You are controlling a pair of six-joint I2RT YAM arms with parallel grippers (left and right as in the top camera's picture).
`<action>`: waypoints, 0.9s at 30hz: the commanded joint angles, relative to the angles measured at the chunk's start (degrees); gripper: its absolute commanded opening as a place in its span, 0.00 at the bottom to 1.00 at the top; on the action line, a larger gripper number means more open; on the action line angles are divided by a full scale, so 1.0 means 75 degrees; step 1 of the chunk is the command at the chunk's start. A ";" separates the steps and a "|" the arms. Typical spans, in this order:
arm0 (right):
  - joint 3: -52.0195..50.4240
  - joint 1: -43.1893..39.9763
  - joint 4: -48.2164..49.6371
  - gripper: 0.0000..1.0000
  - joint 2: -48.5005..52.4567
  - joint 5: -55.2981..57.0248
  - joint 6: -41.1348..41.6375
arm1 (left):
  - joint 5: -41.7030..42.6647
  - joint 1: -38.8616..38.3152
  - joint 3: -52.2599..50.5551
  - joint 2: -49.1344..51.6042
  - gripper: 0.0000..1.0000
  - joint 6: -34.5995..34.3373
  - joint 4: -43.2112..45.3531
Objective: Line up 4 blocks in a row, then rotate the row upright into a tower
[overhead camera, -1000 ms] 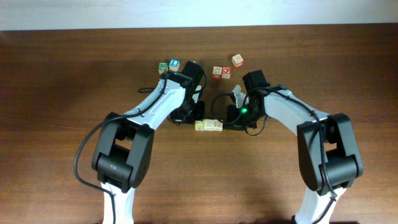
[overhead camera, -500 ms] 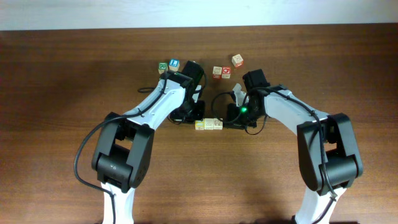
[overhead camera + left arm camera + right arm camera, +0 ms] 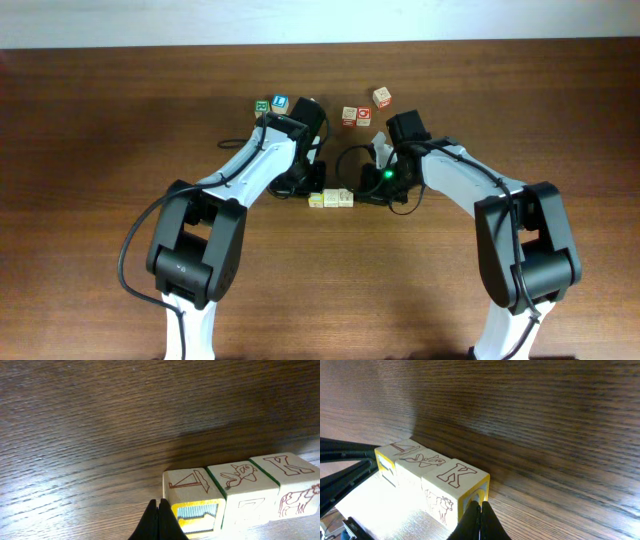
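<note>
Locate the blocks (image 3: 331,199) at the middle of the table (image 3: 100,200): the wrist views show three cubes pressed face to face in one straight row, its long axis running left to right. The sailboat cube (image 3: 192,485) forms the left end and the K cube (image 3: 457,477) the right end, both with printed faces up. You have bare table on the near side of the row. On the far side, the blue and green cubes (image 3: 270,104) and the red-lettered cubes (image 3: 356,116) lie well apart from it. Both arms bend inward, wrists just beyond the row. The left fingers (image 3: 158,517) are clenched empty at the sailboat cube's corner. The right fingers (image 3: 480,517) are clenched empty at the K cube's end face.
</note>
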 commanded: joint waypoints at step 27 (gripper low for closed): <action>0.0679 0.1291 -0.0242 0.04 -0.0708 0.0111 -0.0015 | 0.0825 -0.0181 -0.0035 -0.0017 0.00 0.0035 0.0079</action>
